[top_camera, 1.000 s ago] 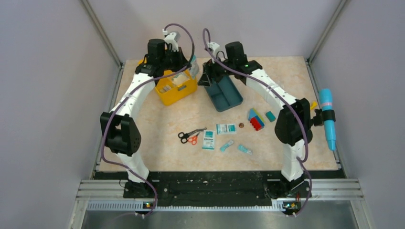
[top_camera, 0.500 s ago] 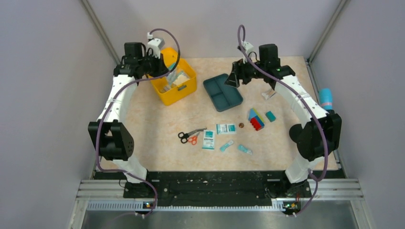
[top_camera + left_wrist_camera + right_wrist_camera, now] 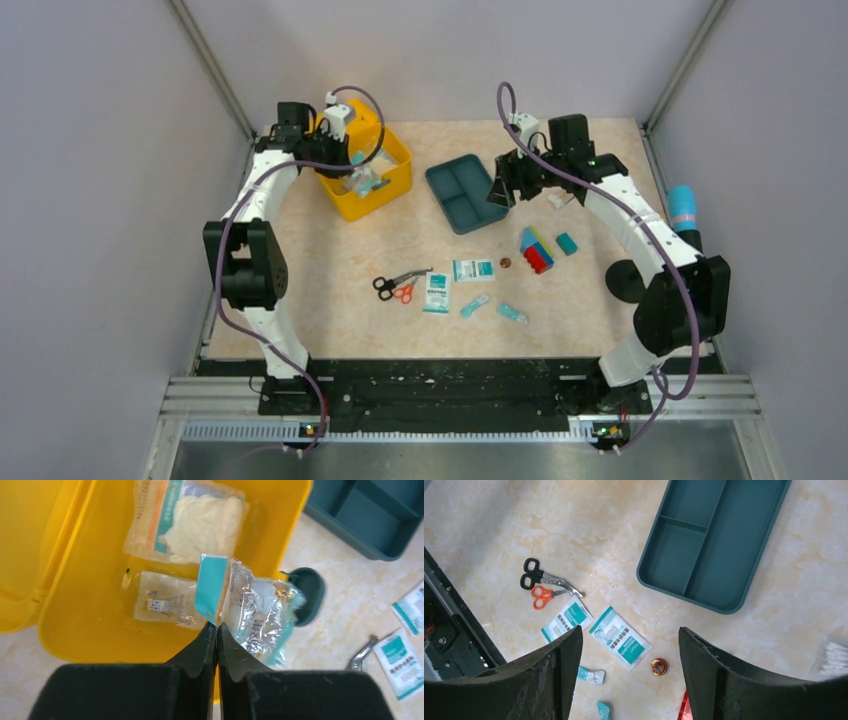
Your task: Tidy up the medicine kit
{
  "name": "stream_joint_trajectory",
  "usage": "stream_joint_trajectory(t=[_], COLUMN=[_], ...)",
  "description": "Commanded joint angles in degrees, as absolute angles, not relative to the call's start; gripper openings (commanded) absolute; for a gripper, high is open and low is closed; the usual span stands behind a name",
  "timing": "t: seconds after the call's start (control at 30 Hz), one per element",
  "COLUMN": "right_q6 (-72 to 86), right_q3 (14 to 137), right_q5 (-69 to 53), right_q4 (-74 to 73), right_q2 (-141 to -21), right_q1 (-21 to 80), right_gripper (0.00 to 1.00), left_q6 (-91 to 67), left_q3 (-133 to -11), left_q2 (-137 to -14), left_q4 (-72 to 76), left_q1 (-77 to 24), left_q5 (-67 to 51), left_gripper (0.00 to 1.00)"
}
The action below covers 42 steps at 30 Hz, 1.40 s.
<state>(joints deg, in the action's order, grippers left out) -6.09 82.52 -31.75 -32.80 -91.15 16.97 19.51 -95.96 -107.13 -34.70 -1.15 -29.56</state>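
The yellow medicine kit (image 3: 392, 186) stands open at the back left, and its inside wall shows in the left wrist view (image 3: 75, 625). My left gripper (image 3: 352, 168) hangs over it, shut (image 3: 216, 625) on the teal header of a clear plastic packet (image 3: 260, 615). A gauze packet (image 3: 195, 520) and a small clear packet (image 3: 165, 600) lie inside the kit. My right gripper (image 3: 500, 190) is open and empty (image 3: 630, 635), above the table beside the dark teal tray (image 3: 465, 195).
The teal tray (image 3: 719, 540) has nothing in it. Scissors (image 3: 397, 285), two wipe sachets (image 3: 472, 269) (image 3: 437, 292), two small teal packets (image 3: 475, 304), a round tin (image 3: 504, 262), stacked blocks (image 3: 536, 250), a teal block (image 3: 566, 243) and a swab bag (image 3: 560, 198) lie about.
My left arm swung left and down, and the packet now hangs over the kit. My right gripper moved right off the tray, then nearer, and stayed open.
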Motion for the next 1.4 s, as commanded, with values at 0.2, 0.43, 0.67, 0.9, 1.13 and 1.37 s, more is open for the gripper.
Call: stream_joint_trajectory(t=[0.2, 0.43, 0.67, 0.9, 1.13, 1.37], right_q6=[-10.2, -10.9, -12.7, -12.6, -11.1, -10.7], right_q3=[79.9, 77.8, 76.0, 74.8, 74.8, 76.4], right_q5=[-28.0, -27.4, -25.7, -21.9, -16.0, -14.5], right_q4=[-34.2, -33.6, -34.0, -33.4, -30.5, -29.6], right_q2=[-86.5, -86.3, -86.7, -86.8, -87.6, -91.4], right_q1=[15.6, 15.6, 15.6, 15.6, 15.5, 15.5], right_gripper=[0.69, 0.7, 0.7, 0.68, 0.58, 0.56], left_q6=[20.5, 12.7, -4.1, -23.6, -26.0, -26.3], left_q3=[-112.5, -105.0, -94.8, -93.3, -90.2, -87.3], left_q2=[-117.8, -108.7, -101.4, -102.4, -103.7, -104.4], left_q4=[-35.2, -22.2, -17.9, -19.7, -18.2, -15.5], left_q1=[4.2, 4.8, 5.4, 9.9, 12.3, 14.4], left_q5=[-17.5, -21.3, -10.8, -15.5, -21.3, -25.8], left_gripper=[0.44, 0.43, 0.52, 0.62, 0.63, 0.63])
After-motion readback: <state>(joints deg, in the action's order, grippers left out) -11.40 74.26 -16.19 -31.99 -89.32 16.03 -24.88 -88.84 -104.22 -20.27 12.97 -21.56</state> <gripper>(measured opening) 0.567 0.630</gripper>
